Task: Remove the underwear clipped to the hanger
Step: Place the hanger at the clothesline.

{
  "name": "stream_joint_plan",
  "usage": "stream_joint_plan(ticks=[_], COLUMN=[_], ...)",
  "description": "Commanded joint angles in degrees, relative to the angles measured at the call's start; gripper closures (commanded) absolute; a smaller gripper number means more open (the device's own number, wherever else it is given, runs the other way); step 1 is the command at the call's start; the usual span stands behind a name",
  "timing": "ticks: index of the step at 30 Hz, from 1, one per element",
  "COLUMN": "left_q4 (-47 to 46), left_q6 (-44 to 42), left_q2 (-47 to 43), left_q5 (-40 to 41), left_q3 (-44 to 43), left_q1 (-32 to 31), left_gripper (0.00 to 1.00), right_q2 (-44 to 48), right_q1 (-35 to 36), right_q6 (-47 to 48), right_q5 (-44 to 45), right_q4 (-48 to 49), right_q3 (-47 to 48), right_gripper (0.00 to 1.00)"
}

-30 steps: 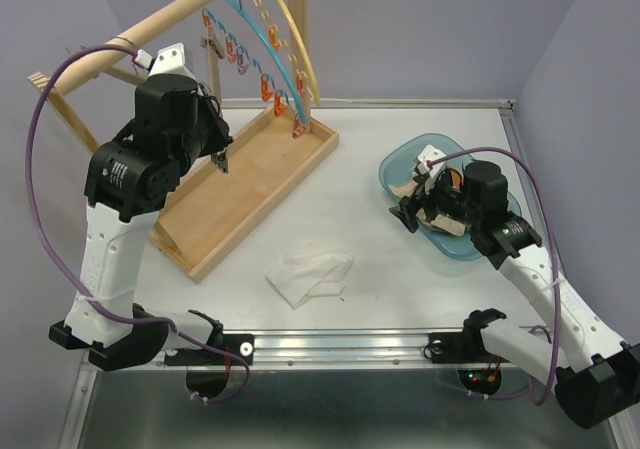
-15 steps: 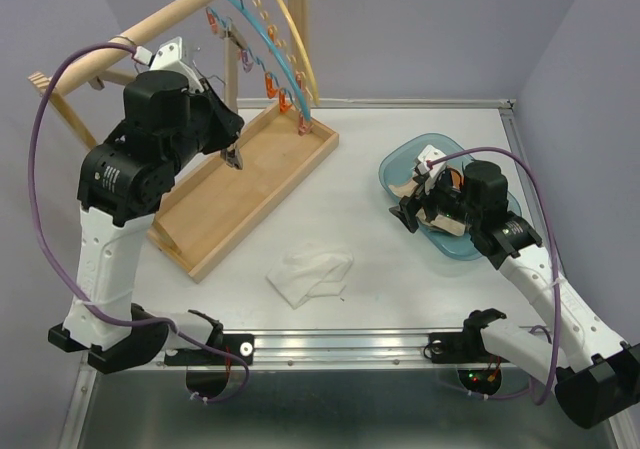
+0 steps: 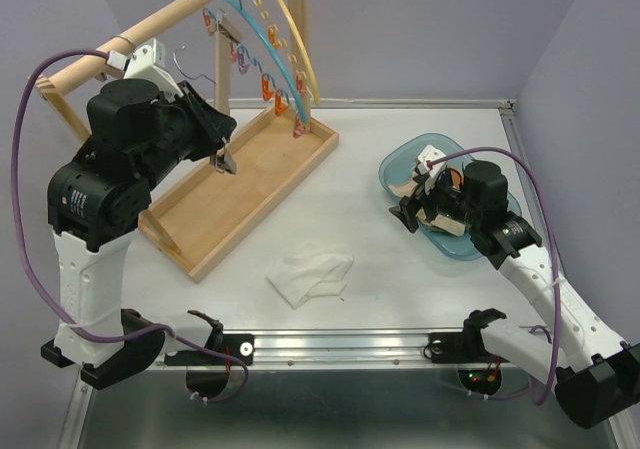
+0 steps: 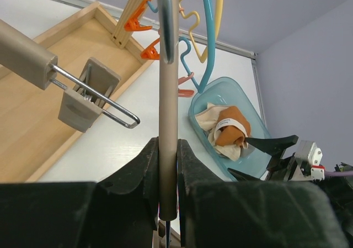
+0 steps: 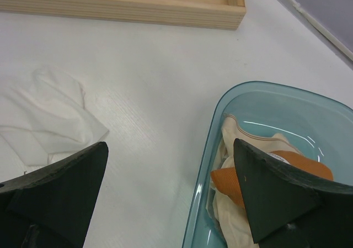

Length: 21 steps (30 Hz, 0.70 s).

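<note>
Clenching a pale rod (image 4: 167,93), your left gripper (image 4: 167,144) presses it from both sides, and the rod stands upright between the fingers. A metal loop (image 4: 165,21) sits at the rod's far end, well beyond the fingertips. What the rod belongs to is a clothes hanger. Off to one side of these jaws, a grey-beige clip (image 4: 88,96) hangs on a wire that juts from a thicker dowel (image 4: 25,52). Past the jaws rise the curved hangers (image 4: 209,38), blue and yellow, with orange pegs along them. Seen from above, the left gripper (image 3: 226,161) hangs over the wooden tray (image 3: 250,194).

Your right gripper (image 5: 170,146) is released, its jaws spread wide and holding nothing. Bare table and the rim of a teal bin (image 5: 207,148) show between them. Beneath one finger, inside the bin, a rust-orange pair (image 5: 276,168) lies on top of the cream pairs (image 5: 242,135). Beneath and beyond the other finger, the white underwear (image 5: 44,115) lies crumpled on the table, apart from the bin. From above, the right gripper (image 3: 420,194) hovers over the bin's near edge.
</note>
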State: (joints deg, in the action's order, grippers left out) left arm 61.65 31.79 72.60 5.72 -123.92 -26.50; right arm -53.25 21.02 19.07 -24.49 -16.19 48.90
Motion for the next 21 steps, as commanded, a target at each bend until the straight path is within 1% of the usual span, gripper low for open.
stream_joint_plan(ticks=[1,8,11,13,15,21], left_q4=[-0.2,0.8,1.8,2.2,2.0,2.2], left_q6=[-0.4,0.3,1.2,1.0,1.0,1.4], left_q2=[-0.3,1.2,3.0,4.4,4.8,6.9], left_q5=[0.7,0.0,0.6,1.5,2.3,8.0], left_q3=[-3.5,-4.0,-6.8,-9.3,-10.1,-11.5], left_q1=[0.2,0.2,0.2,0.3,0.2,0.3], left_gripper=[1.0,1.0,1.0,1.0,1.0,1.0], right_q2=[0.4,0.4,0.4,0.6,0.6,1.0], right_q1=[-0.2,-0.2,-0.1,-0.2,-0.2,-0.2], right_q6=[-0.4,-0.5,-0.5,-0.4,-0.5,-0.5], right_q5=[-1.2,-1.3,-1.4,-1.4,-1.5,-1.9], right_q4=[2.0,2.1,2.0,2.0,2.0,2.0], right_q3=[-0.7,-0.7,-0.8,-0.9,-0.8,-0.9], right_gripper=[0.0,0.0,0.0,0.0,0.0,0.0])
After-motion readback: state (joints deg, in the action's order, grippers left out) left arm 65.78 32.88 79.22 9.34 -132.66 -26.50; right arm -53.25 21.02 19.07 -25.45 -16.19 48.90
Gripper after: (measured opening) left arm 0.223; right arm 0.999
